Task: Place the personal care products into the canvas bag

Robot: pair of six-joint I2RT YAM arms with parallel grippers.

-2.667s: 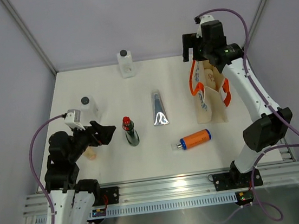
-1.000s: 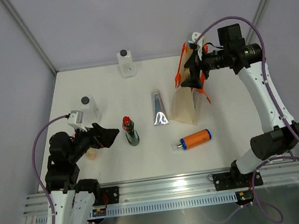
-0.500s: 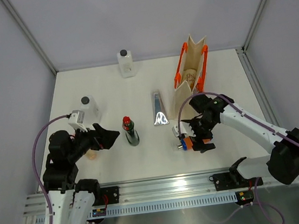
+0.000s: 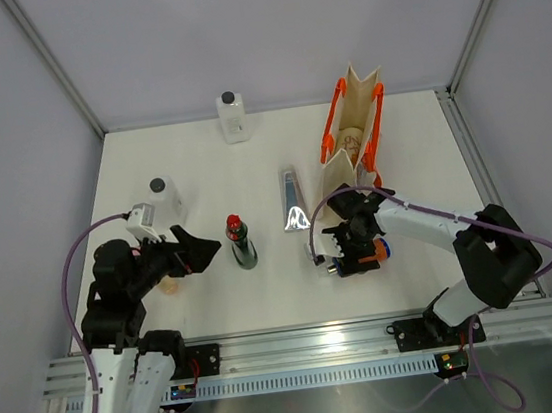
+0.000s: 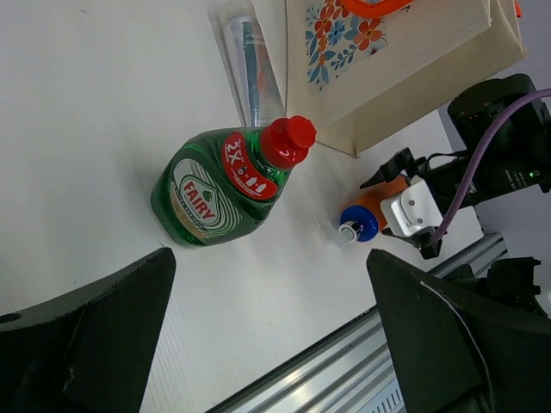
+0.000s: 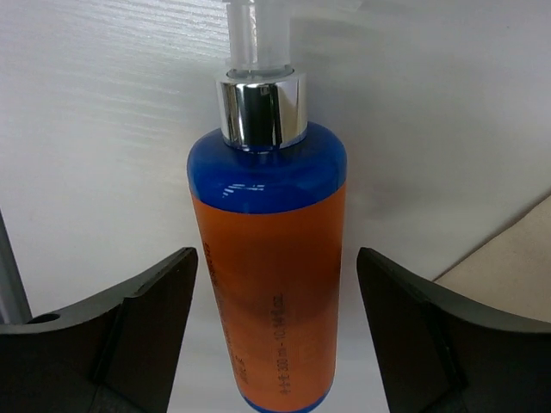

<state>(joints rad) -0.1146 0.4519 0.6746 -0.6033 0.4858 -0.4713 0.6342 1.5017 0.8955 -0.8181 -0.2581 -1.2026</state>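
Note:
The canvas bag (image 4: 350, 172) stands upright and open at the back right, with orange handles; its flowered side (image 5: 392, 64) shows in the left wrist view. The orange blue-capped bottle (image 6: 267, 284) lies on the table just in front of the bag. My right gripper (image 6: 271, 344) is open and straddles it, with a gap on each side. From above, my right gripper (image 4: 352, 254) covers most of that bottle (image 4: 372, 251). My left gripper (image 4: 201, 253) is open and empty, left of the dark green red-capped bottle (image 4: 242, 246). The silver tube (image 4: 294, 202) lies mid-table.
One clear black-capped bottle (image 4: 233, 118) stands at the back edge, another (image 4: 162, 200) at the left behind my left arm. A peach item (image 4: 171, 286) peeks out under the left wrist. The metal rail (image 4: 303, 344) runs along the near edge.
My right arm let go of the bag, which now stands farther left. It dropped to the table and shifted left over the orange bottle. The left arm has barely moved.

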